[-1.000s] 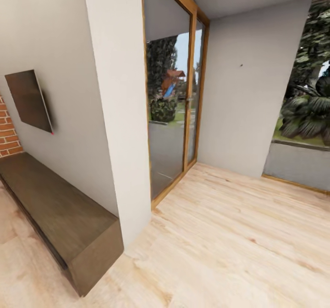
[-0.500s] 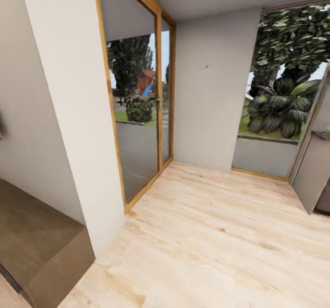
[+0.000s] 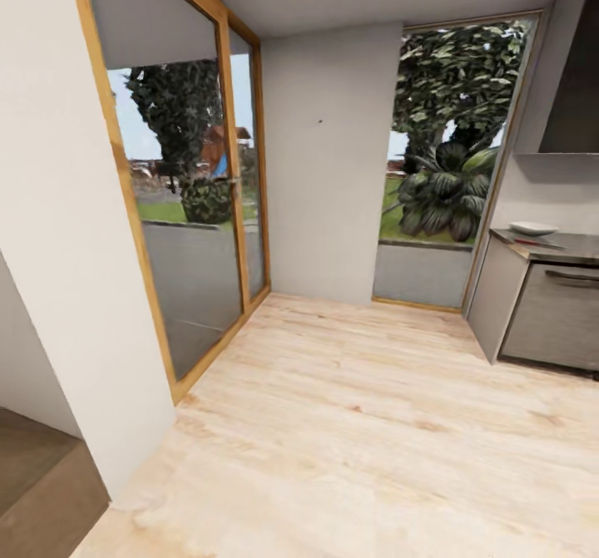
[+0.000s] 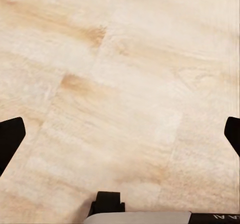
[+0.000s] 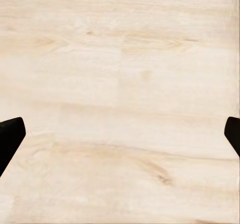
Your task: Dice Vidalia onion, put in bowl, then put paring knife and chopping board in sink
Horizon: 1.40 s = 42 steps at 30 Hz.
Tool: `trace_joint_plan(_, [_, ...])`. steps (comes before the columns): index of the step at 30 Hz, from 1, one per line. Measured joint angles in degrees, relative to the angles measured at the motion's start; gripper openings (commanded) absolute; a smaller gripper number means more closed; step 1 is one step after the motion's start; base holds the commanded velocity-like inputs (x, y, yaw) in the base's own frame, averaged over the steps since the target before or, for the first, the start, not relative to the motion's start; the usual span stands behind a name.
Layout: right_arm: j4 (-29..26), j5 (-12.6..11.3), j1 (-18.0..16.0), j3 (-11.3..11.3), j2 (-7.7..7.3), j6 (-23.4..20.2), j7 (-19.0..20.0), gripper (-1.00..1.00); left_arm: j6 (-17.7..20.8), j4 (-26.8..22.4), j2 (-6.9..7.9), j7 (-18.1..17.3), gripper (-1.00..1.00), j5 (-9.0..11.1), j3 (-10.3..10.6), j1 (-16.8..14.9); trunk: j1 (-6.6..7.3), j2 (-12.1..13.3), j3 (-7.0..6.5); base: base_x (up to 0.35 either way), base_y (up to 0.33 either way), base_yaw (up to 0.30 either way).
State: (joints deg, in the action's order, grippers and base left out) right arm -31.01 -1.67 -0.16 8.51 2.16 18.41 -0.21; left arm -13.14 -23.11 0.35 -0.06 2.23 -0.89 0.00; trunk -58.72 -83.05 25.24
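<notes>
Both the left gripper [image 4: 120, 134] and right gripper [image 5: 120, 134] hang spread wide and empty over wooden floor [image 3: 374, 425], so nothing is begun, the countertop [image 3: 574, 248] and bowl [image 3: 533, 228] well ahead.

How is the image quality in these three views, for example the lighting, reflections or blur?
Head view: bright even daylight, soft reflections in the glass door, straight edges lean as in a wide lens, and the bowl on the countertop is small and soft. Both wrist views: evenly lit wooden floor, grain slightly blurred, no hard shadows.
</notes>
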Motion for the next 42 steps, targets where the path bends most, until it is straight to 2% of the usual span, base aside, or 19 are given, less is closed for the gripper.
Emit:
trace_joint_plan(33, [0.0,0.0,0.01,-0.08,0.0,0.01,0.0,1.0,0.0,0.01,0.0,-0.02,1.0,0.0,0.04,0.0,0.0,-0.01,0.0,0.214,-0.205,-0.299])
trace_joint_plan(42, [-0.01,0.0,0.0,-0.1,0.09,-0.01,-0.07,1.0,-0.03,0.01,-0.35,-0.02,1.0,0.0,0.05,0.0,0.01,0.0,0.0,0.189,-0.205,-0.073])
